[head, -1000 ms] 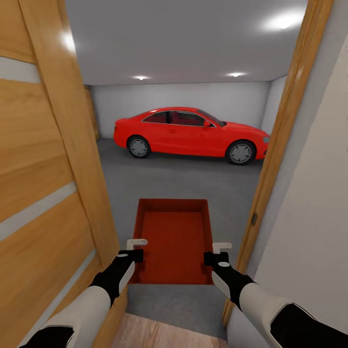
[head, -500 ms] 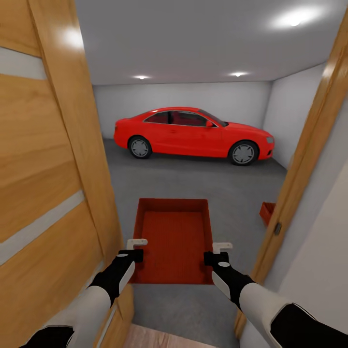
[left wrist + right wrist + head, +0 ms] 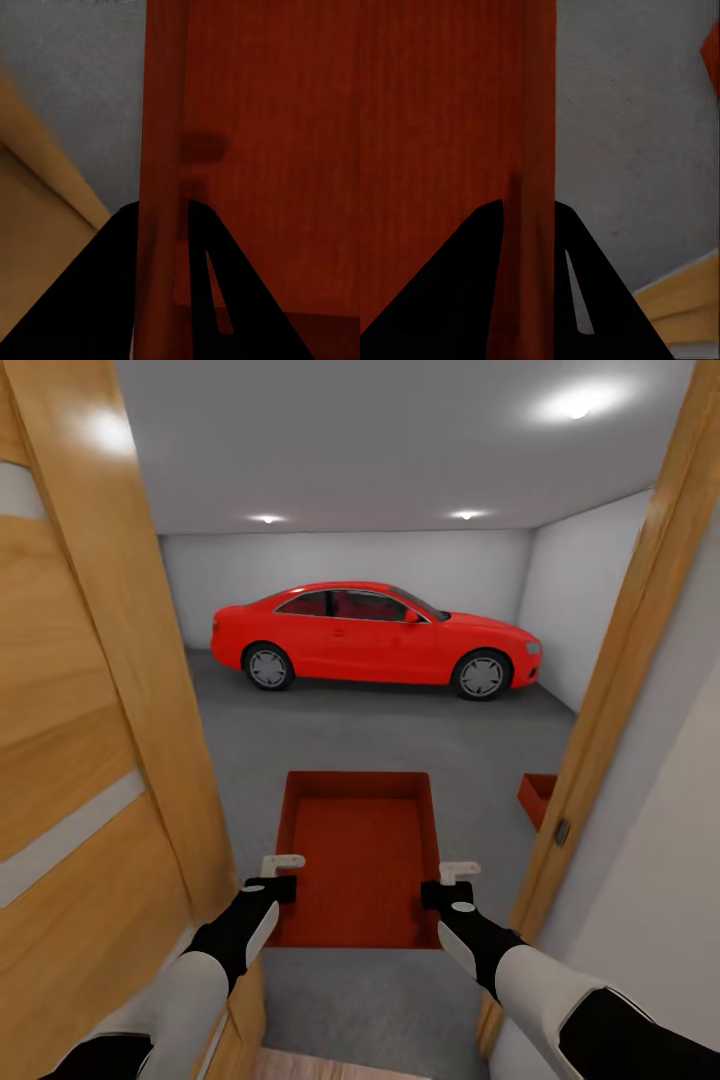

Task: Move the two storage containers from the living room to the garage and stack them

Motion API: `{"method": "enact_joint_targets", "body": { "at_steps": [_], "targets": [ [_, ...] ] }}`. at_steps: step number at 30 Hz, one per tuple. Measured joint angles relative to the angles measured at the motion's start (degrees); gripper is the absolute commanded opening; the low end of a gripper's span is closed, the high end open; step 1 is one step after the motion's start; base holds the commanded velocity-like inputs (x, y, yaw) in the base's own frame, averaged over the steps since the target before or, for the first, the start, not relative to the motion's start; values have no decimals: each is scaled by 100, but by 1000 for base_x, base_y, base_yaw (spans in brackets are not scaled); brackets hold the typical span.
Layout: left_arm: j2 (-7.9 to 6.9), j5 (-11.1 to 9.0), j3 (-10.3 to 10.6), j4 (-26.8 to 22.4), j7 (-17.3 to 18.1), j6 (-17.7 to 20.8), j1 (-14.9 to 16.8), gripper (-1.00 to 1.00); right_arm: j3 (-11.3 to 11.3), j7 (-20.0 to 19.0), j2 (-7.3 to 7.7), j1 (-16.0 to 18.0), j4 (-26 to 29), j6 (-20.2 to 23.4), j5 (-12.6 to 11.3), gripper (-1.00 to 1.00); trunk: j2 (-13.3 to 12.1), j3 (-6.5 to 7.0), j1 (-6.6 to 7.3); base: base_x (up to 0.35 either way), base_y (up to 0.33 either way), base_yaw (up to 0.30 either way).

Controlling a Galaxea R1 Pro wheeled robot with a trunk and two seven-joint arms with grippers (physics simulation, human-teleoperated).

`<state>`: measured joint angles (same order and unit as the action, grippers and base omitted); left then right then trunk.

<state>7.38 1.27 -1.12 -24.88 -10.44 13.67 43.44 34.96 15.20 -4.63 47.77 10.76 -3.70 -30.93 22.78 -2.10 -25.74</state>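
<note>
Garage ahead through the doorway: grey concrete floor, red car at the back wall. Head view: carried storage container held level between left gripper and right gripper; second container sits on the floor near the right door frame.

Left wrist: gripper clamped on the tub's side wall.

Right wrist: gripper likewise.

Advice: clear the door, keep it level, then centre it over the floor tub before lowering.
</note>
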Motion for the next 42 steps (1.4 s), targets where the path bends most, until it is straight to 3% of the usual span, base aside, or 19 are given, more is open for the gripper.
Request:
{"method": "enact_joint_targets", "body": {
  "at_steps": [21, 42],
  "targets": [
    [3, 8, -1, -11, -1, 1, 0, -100, 2, -2, 4, 0, 3, -9, -4, -100, 0, 0, 0, 0, 0, -241],
    [6, 11, -7, -2, -2, 3, -1, -100, 5, -4, 5, -1, 2, 3, -4, -100, 0, 0, 0, 61, 52, -12]
  ]
}}
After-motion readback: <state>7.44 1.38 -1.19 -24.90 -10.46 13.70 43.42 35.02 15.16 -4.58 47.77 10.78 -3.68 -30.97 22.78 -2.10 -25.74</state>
